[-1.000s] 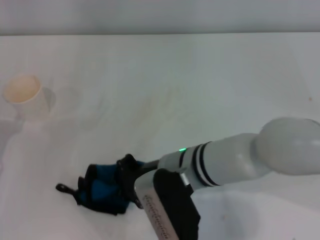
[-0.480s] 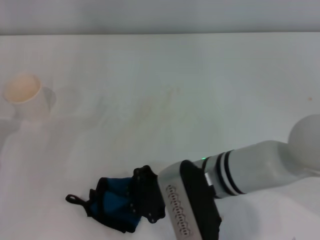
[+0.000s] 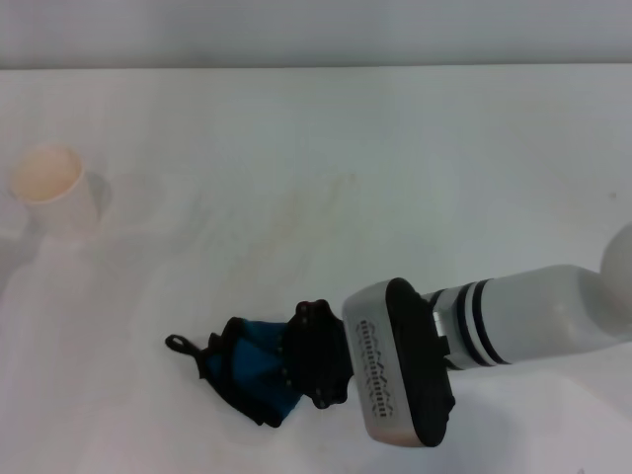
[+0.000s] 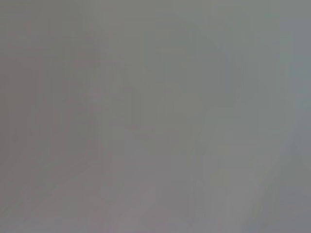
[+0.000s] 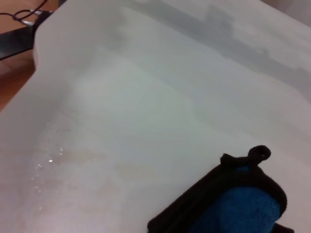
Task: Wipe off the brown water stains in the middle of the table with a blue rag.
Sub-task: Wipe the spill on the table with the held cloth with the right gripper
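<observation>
The smooth white table (image 3: 474, 138) now shows only a faint tan film where the brown water stains (image 3: 286, 212) lay, so the wiping looks mostly done. Over the last second the right gripper (image 3: 314, 367), clenched on the blue rag (image 3: 252, 370), has dragged that bunched, black-edged soft cloth rightward along the near edge, its small loop trailing to the left. A small cream paper cup (image 3: 49, 188) stands far off at left; the left gripper isn't visible.

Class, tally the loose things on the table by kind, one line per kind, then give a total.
Blue rag: 1
Paper cup: 1
Total: 2
The right gripper holds the rag on the table.
</observation>
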Available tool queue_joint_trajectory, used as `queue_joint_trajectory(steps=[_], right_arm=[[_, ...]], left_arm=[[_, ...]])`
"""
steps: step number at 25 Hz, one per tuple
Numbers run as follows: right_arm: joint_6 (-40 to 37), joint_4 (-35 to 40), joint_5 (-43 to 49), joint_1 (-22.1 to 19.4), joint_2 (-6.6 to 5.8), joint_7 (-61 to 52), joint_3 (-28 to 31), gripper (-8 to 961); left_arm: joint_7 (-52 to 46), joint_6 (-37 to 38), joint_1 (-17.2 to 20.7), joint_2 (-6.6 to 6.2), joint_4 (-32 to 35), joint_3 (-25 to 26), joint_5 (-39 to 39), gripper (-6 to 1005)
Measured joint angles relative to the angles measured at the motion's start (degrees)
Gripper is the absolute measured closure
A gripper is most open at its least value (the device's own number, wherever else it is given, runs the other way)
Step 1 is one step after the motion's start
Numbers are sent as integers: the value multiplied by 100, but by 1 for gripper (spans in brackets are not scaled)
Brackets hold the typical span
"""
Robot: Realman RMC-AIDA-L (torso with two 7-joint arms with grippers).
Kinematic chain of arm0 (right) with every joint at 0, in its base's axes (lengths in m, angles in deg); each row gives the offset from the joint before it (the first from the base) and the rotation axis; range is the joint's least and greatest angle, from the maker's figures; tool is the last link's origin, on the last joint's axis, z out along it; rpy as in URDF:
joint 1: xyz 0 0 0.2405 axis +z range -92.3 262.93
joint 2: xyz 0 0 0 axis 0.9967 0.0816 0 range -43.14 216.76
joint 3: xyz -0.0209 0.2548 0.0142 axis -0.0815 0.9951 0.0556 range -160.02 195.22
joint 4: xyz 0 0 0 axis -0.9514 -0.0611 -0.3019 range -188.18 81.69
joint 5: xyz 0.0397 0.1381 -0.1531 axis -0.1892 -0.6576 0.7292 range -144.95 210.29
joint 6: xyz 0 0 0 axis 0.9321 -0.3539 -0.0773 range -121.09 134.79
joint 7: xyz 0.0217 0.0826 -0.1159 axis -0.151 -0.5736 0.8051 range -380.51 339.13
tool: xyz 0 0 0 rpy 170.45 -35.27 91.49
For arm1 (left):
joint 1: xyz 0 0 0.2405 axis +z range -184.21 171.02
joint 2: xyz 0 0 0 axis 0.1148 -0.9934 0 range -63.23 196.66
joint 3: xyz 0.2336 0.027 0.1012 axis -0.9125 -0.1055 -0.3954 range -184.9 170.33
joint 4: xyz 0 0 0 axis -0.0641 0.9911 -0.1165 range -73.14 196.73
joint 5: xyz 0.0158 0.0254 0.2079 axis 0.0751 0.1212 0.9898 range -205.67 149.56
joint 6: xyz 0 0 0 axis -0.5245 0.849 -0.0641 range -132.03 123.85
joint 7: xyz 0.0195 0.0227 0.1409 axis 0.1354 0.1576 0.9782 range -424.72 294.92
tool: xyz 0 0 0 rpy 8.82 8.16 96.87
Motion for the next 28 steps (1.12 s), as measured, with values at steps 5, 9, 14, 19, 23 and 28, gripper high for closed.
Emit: queue_joint_trajectory(steps=[5,9,14,19,23,28], right_arm=[[-58,34,97,-231,-19,-70,280,889],[-145,15,255,-332,-23,-91,620,888],[-5,-168,513,-306,1,-204,1036,888],[322,-384,952,-187,2,-671,1362,888],[315,-440,1259,-189,-9,-1077,1719,889],[193,-416,1343,-273,-36,-1193,1993,889]], left_arm=[[0,5,20,0,-1,-20,0,112],[0,16,20,0,5,-27,14,112],[0,21,20,0,6,-27,31,112],[0,26,24,0,7,-24,44,112],[0,26,33,0,7,-25,41,112],[0,26,42,-12,7,-25,23,112]])
